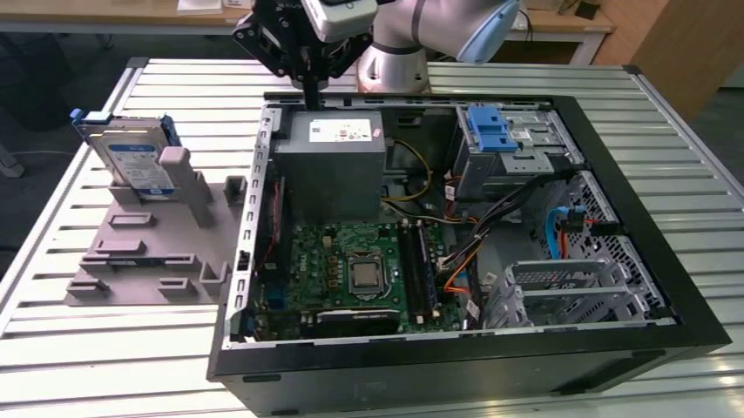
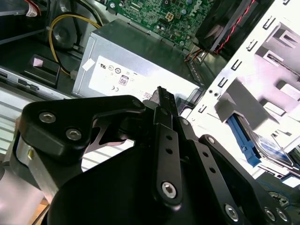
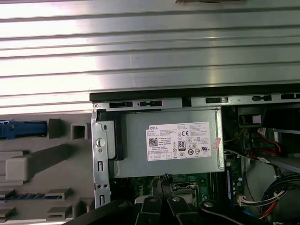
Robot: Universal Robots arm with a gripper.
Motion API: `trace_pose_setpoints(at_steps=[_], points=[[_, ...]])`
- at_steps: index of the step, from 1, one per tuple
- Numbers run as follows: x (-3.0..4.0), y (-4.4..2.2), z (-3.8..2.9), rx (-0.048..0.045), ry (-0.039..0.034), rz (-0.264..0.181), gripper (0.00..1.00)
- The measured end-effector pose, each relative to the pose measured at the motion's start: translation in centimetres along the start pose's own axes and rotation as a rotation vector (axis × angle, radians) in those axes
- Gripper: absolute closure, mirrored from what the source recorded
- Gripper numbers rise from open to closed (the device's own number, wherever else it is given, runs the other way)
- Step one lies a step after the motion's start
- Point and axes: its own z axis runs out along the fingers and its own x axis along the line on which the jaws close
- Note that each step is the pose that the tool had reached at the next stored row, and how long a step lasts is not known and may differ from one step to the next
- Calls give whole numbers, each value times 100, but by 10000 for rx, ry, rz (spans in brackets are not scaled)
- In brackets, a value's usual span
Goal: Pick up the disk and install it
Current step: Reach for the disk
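The disk, a silver drive with a white-and-blue label in a blue carrier frame, stands upright in the grey fixture at the exterior view's left. Its blue edge also shows in the first wrist view and in the second wrist view. My gripper hangs over the far edge of the open computer case, above the grey power supply, well to the right of the disk. Its black fingers are pressed together, shut with nothing between them, and their tips point at the power supply.
The case lies open on a slatted metal table. Inside are a green motherboard, loose cables and a metal drive bay with a blue latch at the far right. The fixture's upright posts stand beside the disk.
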Motion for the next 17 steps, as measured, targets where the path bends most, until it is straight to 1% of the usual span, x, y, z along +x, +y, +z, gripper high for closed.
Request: trace_pose_setpoints(at_steps=[6,17], points=[[22,0,0,0,0,0,89],[97,10,-2,1,0,0,89]])
